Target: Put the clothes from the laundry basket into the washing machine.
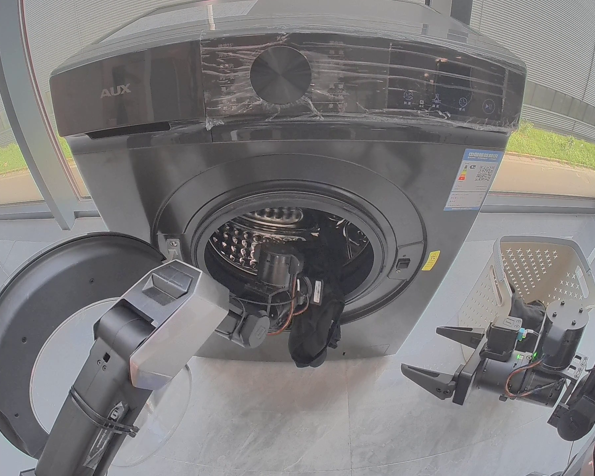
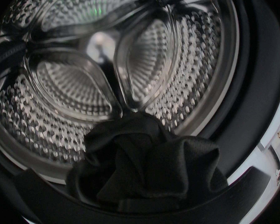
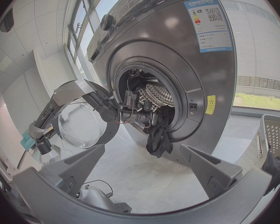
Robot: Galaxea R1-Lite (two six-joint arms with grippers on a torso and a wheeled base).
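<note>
Pale tiled floor (image 1: 297,418) runs to the windows behind. A black crumpled garment (image 1: 314,332) hangs over the lip of the dark grey front-loading washing machine (image 1: 178,160), half in the drum. The left gripper (image 1: 309,293) is in the drum mouth; I cannot tell its grip. At 4 o'clock the right gripper (image 1: 422,350) is spread wide and holds nothing, beside the white perforated plastic laundry basket (image 1: 549,266), where dark clothing (image 1: 525,312) lies.

The garment (image 1: 314,332) is black, the washing machine (image 1: 132,173) dark grey, the laundry basket (image 1: 542,266) white
</note>
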